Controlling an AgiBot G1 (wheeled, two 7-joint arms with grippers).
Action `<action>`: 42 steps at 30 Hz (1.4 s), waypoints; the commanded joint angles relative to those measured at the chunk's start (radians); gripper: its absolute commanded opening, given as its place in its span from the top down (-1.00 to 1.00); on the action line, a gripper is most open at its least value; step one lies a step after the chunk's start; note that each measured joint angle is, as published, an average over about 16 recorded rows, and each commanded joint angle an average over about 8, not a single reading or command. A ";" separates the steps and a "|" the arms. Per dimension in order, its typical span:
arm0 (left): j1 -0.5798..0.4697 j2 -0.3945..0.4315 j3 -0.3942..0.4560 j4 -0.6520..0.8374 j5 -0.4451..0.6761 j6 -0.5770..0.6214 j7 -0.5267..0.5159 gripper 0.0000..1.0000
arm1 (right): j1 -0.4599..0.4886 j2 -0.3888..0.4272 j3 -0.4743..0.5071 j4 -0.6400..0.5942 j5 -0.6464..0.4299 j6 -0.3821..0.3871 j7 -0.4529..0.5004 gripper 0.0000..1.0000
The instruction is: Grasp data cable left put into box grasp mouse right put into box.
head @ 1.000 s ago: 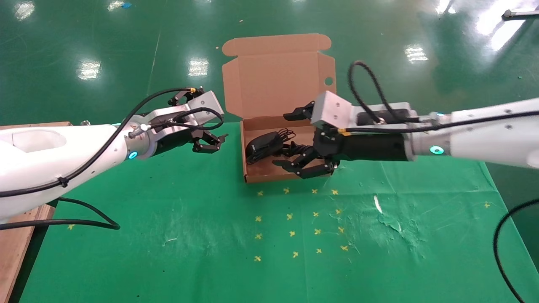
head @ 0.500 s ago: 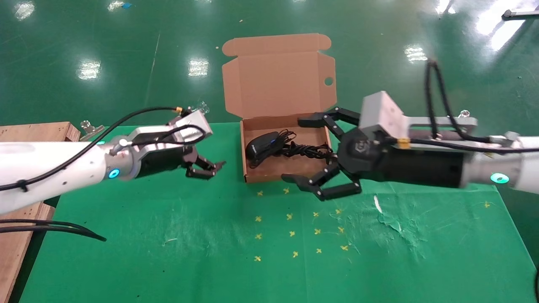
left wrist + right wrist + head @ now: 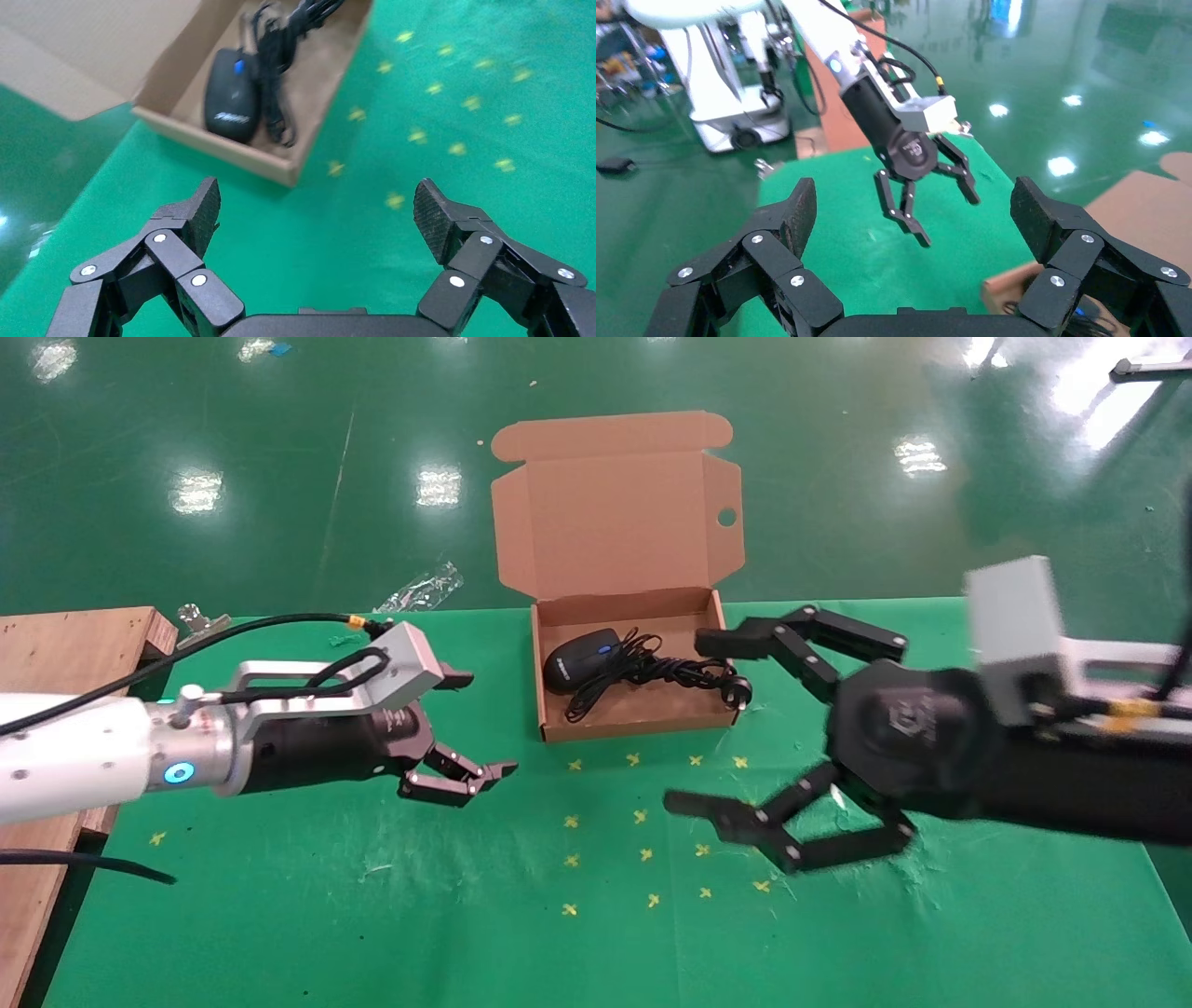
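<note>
The open cardboard box [image 3: 551, 733] stands at the far middle of the green table, its lid [image 3: 615, 514] up. In it lie the black mouse [image 3: 573, 658] with its blue wheel, at the left end, and the black data cable [image 3: 675, 670], its plug [image 3: 736, 689] at the right end. The left wrist view also shows the mouse [image 3: 230, 95] and box [image 3: 232, 151]. My left gripper [image 3: 484, 727] is open and empty, left of the box and above the cloth. My right gripper [image 3: 691, 721] is open and empty, just right of the box's front corner.
A wooden board [image 3: 56, 645] lies at the table's left edge. A metal clip [image 3: 194, 617] and a clear plastic wrapper [image 3: 424, 589] sit near the far edge. Yellow crosses [image 3: 643, 854] mark the cloth in front of the box.
My right gripper has drawn out of the box, open and empty, back toward the right and near side. My left gripper has drawn back and lower. Mouse and cable stay in the box.
</note>
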 commanded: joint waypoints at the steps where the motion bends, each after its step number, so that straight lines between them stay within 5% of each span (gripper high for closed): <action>1: 0.010 -0.013 -0.017 0.001 -0.051 0.025 0.021 -1.00 | -0.021 0.023 0.013 0.023 0.035 -0.011 0.013 -1.00; 10: 0.053 -0.071 -0.096 0.006 -0.281 0.139 0.114 -1.00 | -0.085 0.091 0.050 0.092 0.138 -0.045 0.053 -1.00; 32: 0.156 -0.209 -0.283 0.017 -0.829 0.411 0.337 -1.00 | -0.085 0.093 0.049 0.092 0.141 -0.046 0.052 -1.00; 42: 0.170 -0.228 -0.308 0.018 -0.899 0.446 0.358 -1.00 | -0.086 0.094 0.049 0.093 0.142 -0.046 0.052 -1.00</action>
